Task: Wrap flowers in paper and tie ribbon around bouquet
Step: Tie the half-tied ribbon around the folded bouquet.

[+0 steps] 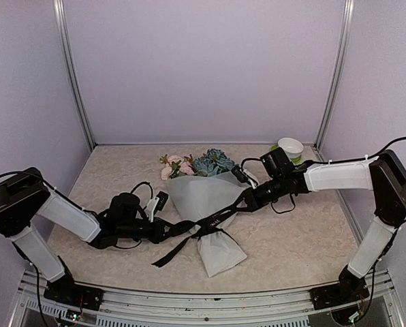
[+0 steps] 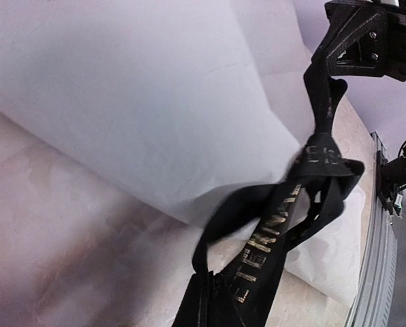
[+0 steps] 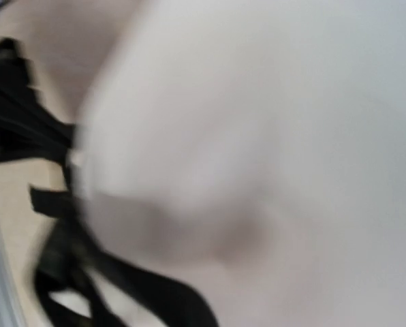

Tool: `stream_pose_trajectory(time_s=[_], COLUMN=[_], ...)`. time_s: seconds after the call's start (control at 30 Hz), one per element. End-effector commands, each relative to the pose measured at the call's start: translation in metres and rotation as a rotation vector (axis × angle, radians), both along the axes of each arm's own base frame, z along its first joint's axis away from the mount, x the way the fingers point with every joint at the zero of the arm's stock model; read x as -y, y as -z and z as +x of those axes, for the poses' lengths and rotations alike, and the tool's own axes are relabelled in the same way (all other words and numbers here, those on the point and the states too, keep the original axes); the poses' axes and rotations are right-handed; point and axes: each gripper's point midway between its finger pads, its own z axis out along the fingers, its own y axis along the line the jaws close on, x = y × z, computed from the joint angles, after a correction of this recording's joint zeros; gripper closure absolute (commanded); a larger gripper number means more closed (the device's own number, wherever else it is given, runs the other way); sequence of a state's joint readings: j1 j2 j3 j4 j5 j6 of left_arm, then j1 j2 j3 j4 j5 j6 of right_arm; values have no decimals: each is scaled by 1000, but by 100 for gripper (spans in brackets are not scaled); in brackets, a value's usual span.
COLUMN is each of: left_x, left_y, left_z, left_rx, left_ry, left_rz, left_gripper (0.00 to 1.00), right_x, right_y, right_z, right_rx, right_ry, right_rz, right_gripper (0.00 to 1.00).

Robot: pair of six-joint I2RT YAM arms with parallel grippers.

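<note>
Counter (image 1: 291, 238): pale, mottled, walled by lilac panels. The bouquet (image 1: 204, 204) lies across its middle, heads toward the far wall and narrow end toward the arm bases. The paper (image 1: 201, 193) is a frosted white cone, its tail flaring near the front edge. The ribbon (image 1: 213, 221), black with light lettering (only partly legible in the left wrist view), crosses the cone's lower part in a loose loop; one free tail trails toward the near left. The flowers (image 1: 196, 165), pink roses and a blue head, fill the cone's mouth. Left end effector (image 1: 167, 230) is pinched on the ribbon just left of the cone. Right end effector (image 1: 247, 199) is clamped on the ribbon's other stretch at the cone's right edge. A small white bowl (image 1: 291, 146) stands in the far right corner.
</note>
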State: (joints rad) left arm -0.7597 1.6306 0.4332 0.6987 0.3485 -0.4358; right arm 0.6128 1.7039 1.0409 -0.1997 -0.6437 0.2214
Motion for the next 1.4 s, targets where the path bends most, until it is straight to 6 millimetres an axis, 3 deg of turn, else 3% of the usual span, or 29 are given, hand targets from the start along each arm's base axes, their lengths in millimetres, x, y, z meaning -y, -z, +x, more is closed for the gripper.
stream_pose_trajectory(time_s=[0.0, 0.2, 0.43, 0.7, 1.0, 1.37], left_x=[-22, -32, -41, -59, -75, -91], left_y=[22, 32, 36, 67, 76, 75], left_z=[2, -5, -5, -3, 3, 6], left_rx=[-69, -135, -129, -211, -223, -211], left_ry=[-98, -131, -160, -223, -277, -312], left_rz=[109, 157, 220, 340, 392, 430], left_gripper=[100, 100, 100, 100, 100, 100], right_x=[35, 66, 82, 108, 125, 134], right_y=[22, 43, 60, 93, 119, 127], right_z=[0, -17, -34, -42, -51, -51], right_rx=[-51, -126, -181, -272, -340, -361], right_ry=[101, 163, 179, 238, 273, 289], right_rz=[-94, -140, -162, -197, -228, -244], right_gripper=[100, 100, 100, 100, 100, 100])
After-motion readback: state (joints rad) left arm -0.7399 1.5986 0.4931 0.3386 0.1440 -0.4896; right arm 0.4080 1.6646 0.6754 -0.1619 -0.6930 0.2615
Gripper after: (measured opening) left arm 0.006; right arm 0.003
